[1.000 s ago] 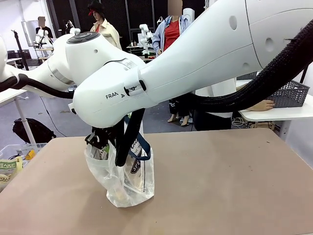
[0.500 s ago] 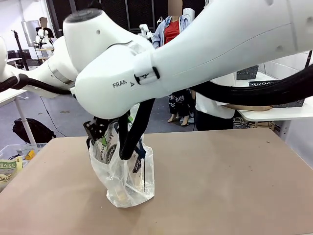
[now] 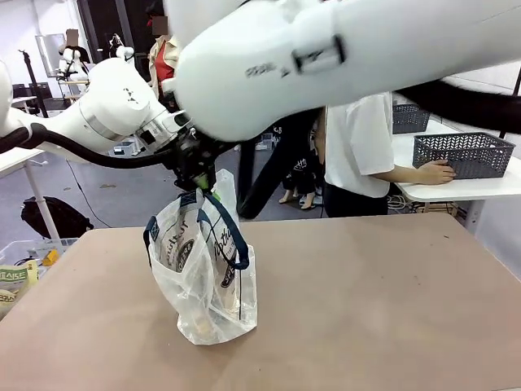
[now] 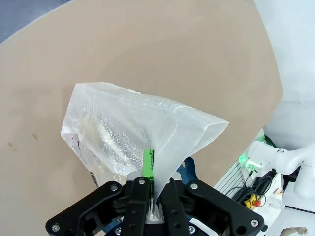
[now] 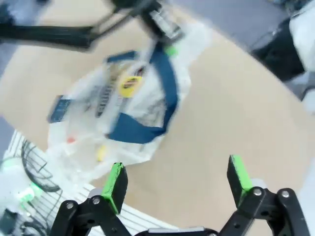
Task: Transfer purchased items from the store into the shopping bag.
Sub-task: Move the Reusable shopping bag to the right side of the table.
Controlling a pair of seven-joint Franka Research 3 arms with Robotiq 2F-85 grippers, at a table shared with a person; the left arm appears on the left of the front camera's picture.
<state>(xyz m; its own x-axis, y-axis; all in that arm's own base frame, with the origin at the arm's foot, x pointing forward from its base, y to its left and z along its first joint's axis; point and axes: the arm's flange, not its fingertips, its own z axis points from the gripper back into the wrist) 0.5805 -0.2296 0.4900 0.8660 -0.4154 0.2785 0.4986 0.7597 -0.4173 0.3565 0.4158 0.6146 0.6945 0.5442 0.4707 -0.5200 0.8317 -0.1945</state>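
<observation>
The shopping bag (image 3: 205,273) stands on the tan table, clear plastic with navy handles. My left gripper (image 3: 194,174) is shut on its upper rim and holds it up; the left wrist view shows the green pads (image 4: 148,166) pinching the bag (image 4: 133,125) film. Purchased items (image 3: 187,248) with printed labels show through the bag's side. From above, my right gripper (image 5: 177,181) hangs open and empty over the bag (image 5: 118,110), with items (image 5: 130,85) visible inside. The store (image 3: 461,154), a dark grey lattice basket, sits on a white side table at the far right.
A person in a white shirt stands across the table with a hand (image 3: 436,173) by the basket. A second grey basket (image 3: 409,118) sits behind. A clear bin (image 3: 18,265) with packages stands off the table's left edge. My right arm (image 3: 350,57) spans the top.
My right arm has lifted up and away from the bag's mouth and its gripper has opened. The left gripper still holds the bag's rim.
</observation>
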